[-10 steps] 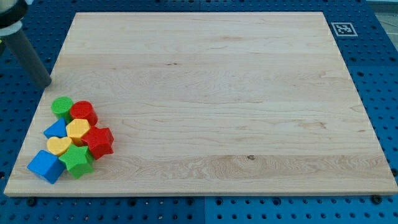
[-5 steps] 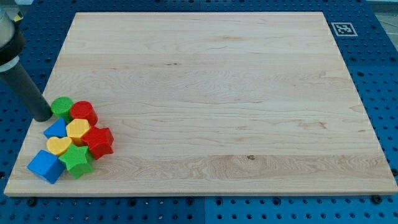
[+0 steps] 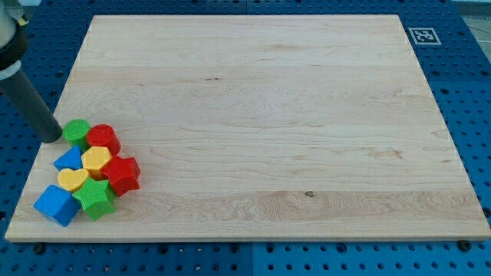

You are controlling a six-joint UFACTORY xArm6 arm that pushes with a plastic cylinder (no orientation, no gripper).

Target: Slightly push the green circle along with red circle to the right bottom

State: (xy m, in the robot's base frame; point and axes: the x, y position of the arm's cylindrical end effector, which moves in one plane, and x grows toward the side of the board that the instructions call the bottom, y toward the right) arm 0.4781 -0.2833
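The green circle [image 3: 76, 131] sits at the top of a tight cluster of blocks near the board's bottom left, with the red circle [image 3: 102, 139] touching it on its lower right. My tip [image 3: 52, 137] is on the board just to the left of the green circle, right next to it or touching it. The dark rod rises from the tip toward the view's top left.
Below the two circles lie a blue block [image 3: 70, 159], a yellow hexagon [image 3: 97, 162], a red block [image 3: 123, 174], a yellow block [image 3: 72, 179], a green star [image 3: 95, 195] and a blue cube [image 3: 55, 204]. The wooden board [image 3: 268, 115] has its left edge close to my tip.
My tip came down from the board's upper left edge to the green circle's left side, then shifted slightly upward. The blocks have not visibly moved.
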